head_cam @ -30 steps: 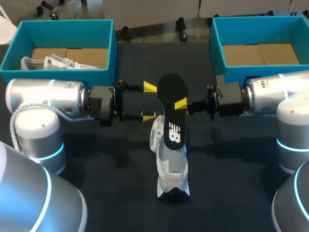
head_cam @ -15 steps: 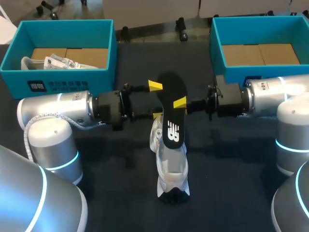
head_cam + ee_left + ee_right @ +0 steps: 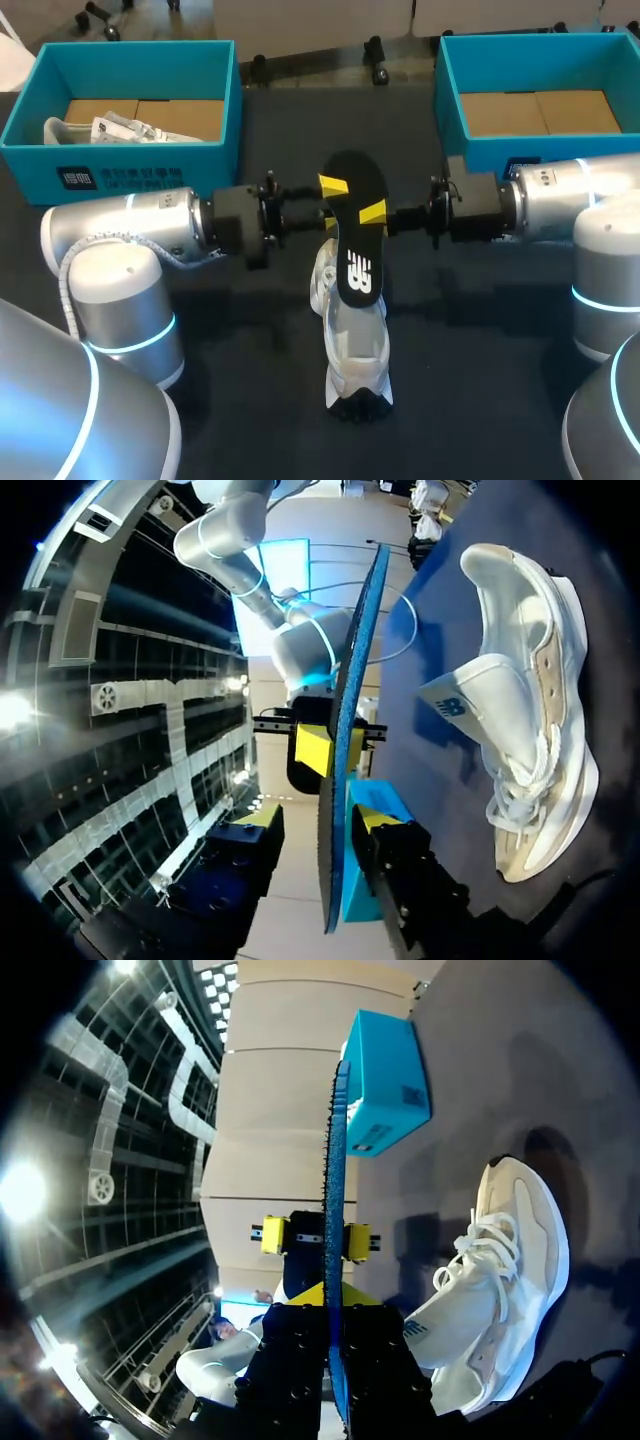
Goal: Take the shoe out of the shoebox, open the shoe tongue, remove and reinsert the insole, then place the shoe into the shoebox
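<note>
A white shoe [image 3: 355,345] lies on the dark table, toe toward the back edge; it also shows beside both grippers as the white shoe [image 3: 520,720] and the white shoe [image 3: 500,1280]. A black insole [image 3: 357,225] is held up above its toe end. My right gripper [image 3: 375,213] is shut on the insole's right edge, and its wrist view has the insole [image 3: 333,1190] edge-on between the fingers of the right gripper [image 3: 335,1305]. My left gripper [image 3: 330,206] straddles the insole's left edge, open. In its own view, the left gripper [image 3: 320,820] has the insole [image 3: 345,700] passing between its fingers, with a gap on one side.
A teal box [image 3: 215,130] at the back left holds crumpled paper and another white shoe [image 3: 65,130]. A second teal box [image 3: 450,110] stands at the back right with a bare cardboard floor. Both arms reach in well above the table's middle.
My left arm has moved right to the insole, and its fingers have narrowed around the insole's left edge. The right arm, insole and shoe have stayed put.
</note>
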Motion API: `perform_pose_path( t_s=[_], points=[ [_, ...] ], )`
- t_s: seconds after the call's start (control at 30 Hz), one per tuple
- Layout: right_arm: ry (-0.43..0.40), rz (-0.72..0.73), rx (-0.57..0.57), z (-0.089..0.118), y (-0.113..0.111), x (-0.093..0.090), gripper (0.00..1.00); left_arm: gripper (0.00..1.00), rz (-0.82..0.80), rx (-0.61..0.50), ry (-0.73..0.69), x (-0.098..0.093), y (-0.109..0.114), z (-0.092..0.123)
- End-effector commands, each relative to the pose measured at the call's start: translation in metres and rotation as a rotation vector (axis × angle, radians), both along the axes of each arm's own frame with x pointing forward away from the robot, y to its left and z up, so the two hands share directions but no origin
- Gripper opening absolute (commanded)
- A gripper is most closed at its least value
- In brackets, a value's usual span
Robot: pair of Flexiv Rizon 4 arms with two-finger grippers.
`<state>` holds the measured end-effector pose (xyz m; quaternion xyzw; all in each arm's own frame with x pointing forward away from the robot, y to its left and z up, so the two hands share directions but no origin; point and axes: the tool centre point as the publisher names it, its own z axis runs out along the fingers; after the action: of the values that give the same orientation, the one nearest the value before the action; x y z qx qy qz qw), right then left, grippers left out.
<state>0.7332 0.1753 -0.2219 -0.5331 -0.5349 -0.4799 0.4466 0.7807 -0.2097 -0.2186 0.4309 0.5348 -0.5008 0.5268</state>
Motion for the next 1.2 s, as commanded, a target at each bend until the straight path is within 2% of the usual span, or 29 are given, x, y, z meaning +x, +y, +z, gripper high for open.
perform_pose_path(
  t_s=[0.03,0.07,0.3,0.43,0.9,1.0,1.2],
  points=[
    [0.0,-0.002,-0.002,0.0,0.002,0.0,0.0,0.38,0.002,0.013,-0.009,0.002,-0.006,-0.003],
    [0.0,-0.002,-0.002,0.0,0.002,0.0,0.0,0.35,0.0,0.014,-0.009,0.002,-0.008,-0.003],
    [0.0,-0.002,-0.002,0.0,0.002,0.0,0.0,0.28,0.002,0.023,-0.014,0.004,-0.014,-0.004],
    [0.0,-0.002,-0.002,0.0,0.002,0.0,0.0,0.2,-0.003,0.025,-0.013,0.005,-0.016,-0.004],
    [0.0,-0.002,-0.002,0.0,0.002,0.0,0.0,0.14,-0.004,0.038,-0.022,0.004,-0.021,-0.011],
    [0.0,-0.002,-0.002,0.0,0.002,0.0,0.0,0.01,-0.005,0.036,-0.024,0.004,-0.022,-0.012],
    [0.0,-0.002,-0.002,0.0,0.002,0.0,0.0,0.0,-0.009,0.031,-0.033,0.002,-0.022,-0.009]
  ],
)
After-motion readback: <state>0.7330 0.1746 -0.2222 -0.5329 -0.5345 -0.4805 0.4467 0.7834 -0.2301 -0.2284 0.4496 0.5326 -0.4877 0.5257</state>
